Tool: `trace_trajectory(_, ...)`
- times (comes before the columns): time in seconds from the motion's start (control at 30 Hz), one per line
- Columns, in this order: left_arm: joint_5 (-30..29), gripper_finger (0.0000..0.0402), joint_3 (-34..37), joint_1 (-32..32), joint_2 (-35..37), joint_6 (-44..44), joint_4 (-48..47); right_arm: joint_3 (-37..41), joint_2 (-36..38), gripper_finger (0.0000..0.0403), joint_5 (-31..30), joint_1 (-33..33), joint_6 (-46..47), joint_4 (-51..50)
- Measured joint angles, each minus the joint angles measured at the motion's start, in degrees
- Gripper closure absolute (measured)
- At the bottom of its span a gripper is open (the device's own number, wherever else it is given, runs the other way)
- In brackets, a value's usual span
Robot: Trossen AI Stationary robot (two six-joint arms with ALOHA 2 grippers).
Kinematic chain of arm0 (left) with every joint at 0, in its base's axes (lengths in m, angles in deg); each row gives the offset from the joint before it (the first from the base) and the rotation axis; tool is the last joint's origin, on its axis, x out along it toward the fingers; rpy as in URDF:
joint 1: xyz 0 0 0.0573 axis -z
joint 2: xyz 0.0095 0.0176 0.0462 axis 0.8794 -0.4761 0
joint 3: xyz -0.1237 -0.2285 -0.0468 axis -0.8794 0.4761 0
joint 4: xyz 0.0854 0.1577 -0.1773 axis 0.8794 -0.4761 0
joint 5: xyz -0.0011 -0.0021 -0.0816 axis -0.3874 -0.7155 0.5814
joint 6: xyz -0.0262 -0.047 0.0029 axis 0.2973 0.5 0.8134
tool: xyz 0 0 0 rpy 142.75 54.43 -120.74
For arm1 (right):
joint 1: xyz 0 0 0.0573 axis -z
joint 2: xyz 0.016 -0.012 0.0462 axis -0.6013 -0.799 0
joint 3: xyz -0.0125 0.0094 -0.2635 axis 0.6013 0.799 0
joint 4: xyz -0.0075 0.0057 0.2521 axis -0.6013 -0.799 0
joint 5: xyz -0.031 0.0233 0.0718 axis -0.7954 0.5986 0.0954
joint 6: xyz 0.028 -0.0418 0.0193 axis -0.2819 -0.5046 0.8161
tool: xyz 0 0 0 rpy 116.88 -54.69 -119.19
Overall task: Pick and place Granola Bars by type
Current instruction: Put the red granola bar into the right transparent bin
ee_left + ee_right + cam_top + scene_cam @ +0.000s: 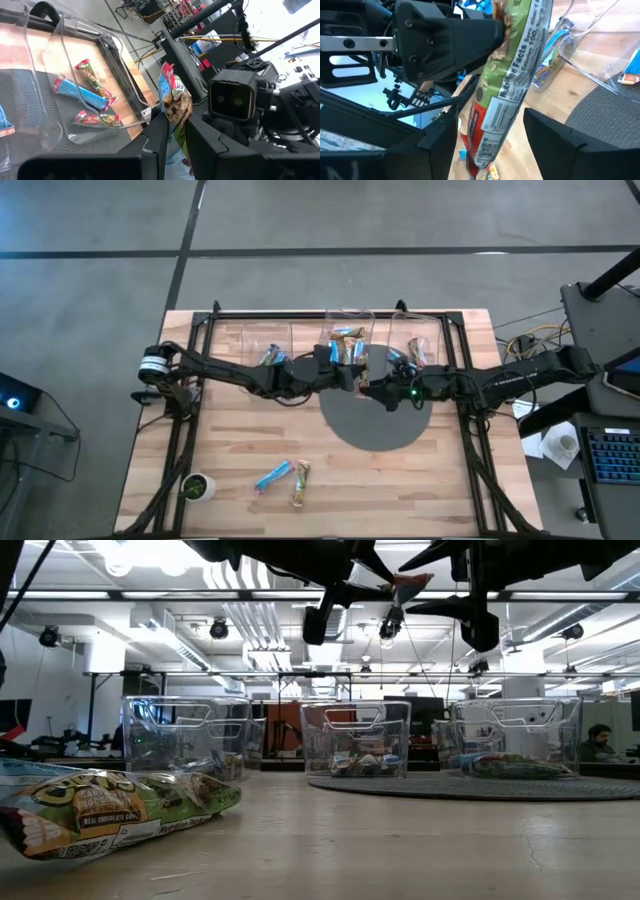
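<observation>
Bars lay nearest the table's front edge: a blue bar (272,476) and, just beside it, a tan-green bar (300,483), with a round cup (198,487) to their left near the corner. In the low view a green-wrapped bar (110,810) filled the foreground. Farther back, over the edge of the dark round mat (375,430), the two arms met above the table. The left gripper (172,131) was pinched on a multicoloured bar (175,100), its fingers (156,134) pressed against the wrapper's lower end so that the bar stood up between them, clear of the table. The right gripper (490,131) faced it, its fingers (547,132) spread on either side of the same bar (512,75), not closed on the wrapper. Behind the arms, three clear bins stood in a row along the far edge: the left bin (262,340) held a blue bar, the middle bin (352,320) held several mixed bars, and the right bin (432,330) held a blue bar and red-ended ones (95,80). Beyond the table, a person (598,740) sat at the far right of the room.
</observation>
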Motion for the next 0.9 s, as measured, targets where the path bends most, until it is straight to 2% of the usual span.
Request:
trace_trajectory(0.5, 0.7, 0.0349, 0.0, 0.3, 0.0, -3.8, 0.0, 0.0, 0.0, 0.0289, 0.1, 0.0, 0.1, 0.0)
trace_trajectory(0.6, 0.7, 0.033, 0.0, 0.3, 0.0, -5.0, 0.0, 0.0, 0.0, 0.0305, 0.1, 0.0, -0.3, 0.0)
trace_trajectory(0.9, 0.7, 0.024, 0.0, 0.4, 0.0, -7.8, -0.3, 0.0, 0.0, 0.0338, -0.9, 0.0, -1.3, -0.3)
